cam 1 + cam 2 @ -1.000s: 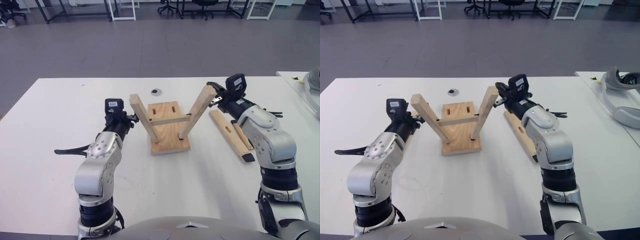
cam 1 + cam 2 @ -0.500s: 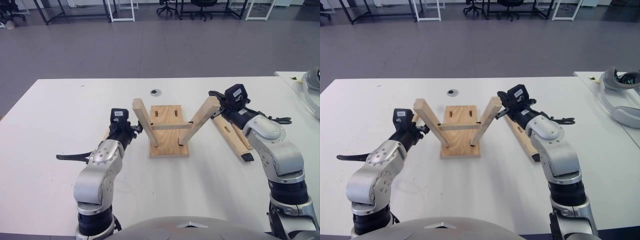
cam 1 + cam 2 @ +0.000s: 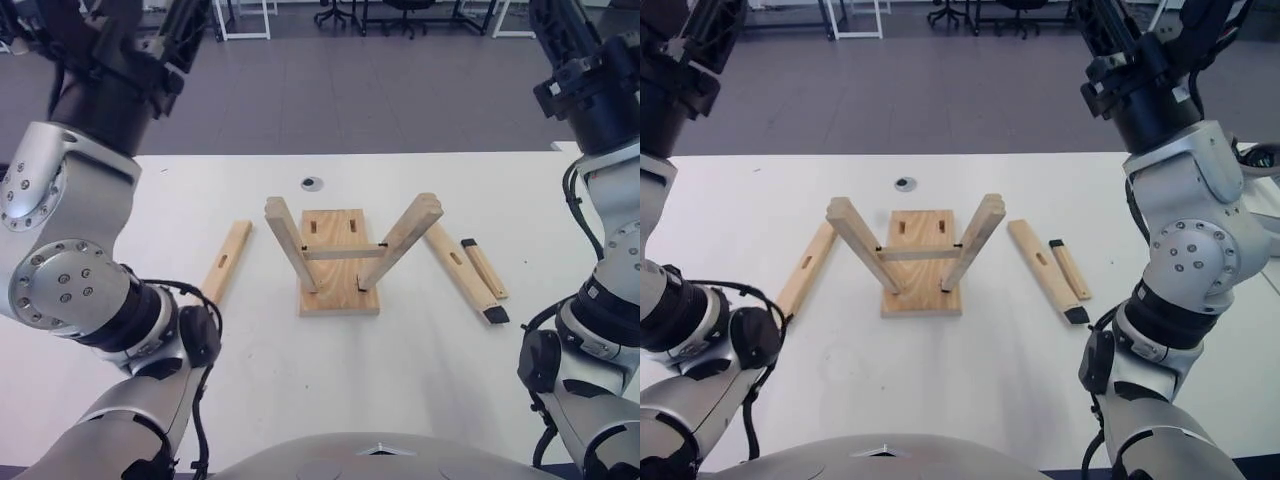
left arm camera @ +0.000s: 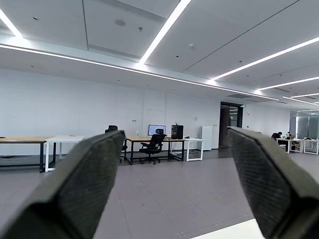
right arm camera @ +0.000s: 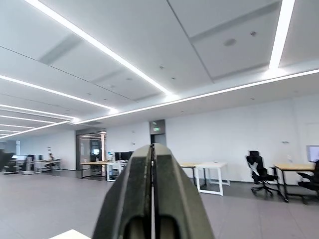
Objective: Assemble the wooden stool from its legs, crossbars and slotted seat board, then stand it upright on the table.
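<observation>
The slotted seat board lies flat on the white table. Two legs stand in it and splay outward, joined by a crossbar. One loose leg lies to the left of the seat board. Another loose leg and a short crossbar lie to its right. Both arms are raised high above the table, far from the wood. My left gripper is open with nothing between its fingers. My right gripper is shut and holds nothing.
A small round grey cap sits in the table behind the seat board. A white headset lies at the far right edge. Bare table surrounds the parts in front and on both sides.
Both arms have swung up from the tops of the two standing legs to well above the table. The half-built stool stays put, and the left loose leg has come into view.
</observation>
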You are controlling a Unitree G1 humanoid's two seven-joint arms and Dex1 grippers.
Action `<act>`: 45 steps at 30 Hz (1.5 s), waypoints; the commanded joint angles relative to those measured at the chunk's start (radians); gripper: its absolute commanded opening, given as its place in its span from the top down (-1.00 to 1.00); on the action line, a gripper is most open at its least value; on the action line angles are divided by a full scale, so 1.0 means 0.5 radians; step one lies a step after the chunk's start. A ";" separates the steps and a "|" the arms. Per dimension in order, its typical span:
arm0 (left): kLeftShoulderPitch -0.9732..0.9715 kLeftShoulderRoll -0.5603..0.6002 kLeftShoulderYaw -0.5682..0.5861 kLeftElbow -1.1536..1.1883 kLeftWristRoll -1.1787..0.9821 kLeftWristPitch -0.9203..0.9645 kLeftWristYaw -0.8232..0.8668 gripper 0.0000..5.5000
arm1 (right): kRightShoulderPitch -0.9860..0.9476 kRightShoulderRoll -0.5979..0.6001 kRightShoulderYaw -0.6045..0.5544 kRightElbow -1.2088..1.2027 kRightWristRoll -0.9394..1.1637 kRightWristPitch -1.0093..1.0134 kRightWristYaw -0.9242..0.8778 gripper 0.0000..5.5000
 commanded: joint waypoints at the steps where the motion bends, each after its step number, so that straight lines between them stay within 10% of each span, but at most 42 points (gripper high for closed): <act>1: 0.156 -0.178 -0.071 -0.082 -0.118 0.192 0.169 -0.37 | 0.150 0.047 0.180 -0.152 0.143 0.141 -0.104 0.98; 9: 1.338 0.065 -1.079 0.437 0.530 -0.438 -0.070 -0.37 | 0.618 -0.043 0.794 -0.131 -0.211 0.527 -0.304 0.98; 16: 0.994 0.222 -0.876 0.456 0.587 -0.744 -0.118 -0.37 | 0.281 0.170 0.483 -0.044 -0.079 0.313 -0.450 0.98; 23: 1.024 0.291 -0.325 0.255 0.517 -0.739 0.012 -0.37 | 0.412 -0.112 0.264 0.174 -0.419 0.100 -0.367 0.98; 28: 1.570 -0.061 -0.589 -0.067 0.515 -0.467 0.253 -0.37 | 1.051 -0.132 0.421 -0.256 -0.448 0.141 -0.210 0.98; 36: 1.213 -0.358 -1.061 0.102 0.592 -0.391 0.362 -0.37 | 0.803 0.174 0.911 -0.452 -0.660 0.239 -0.491 0.98; 45: 1.755 0.136 -0.851 0.353 0.797 -0.675 -0.040 -0.37 | 1.126 -0.035 0.606 0.033 -1.036 -0.230 -0.198 0.98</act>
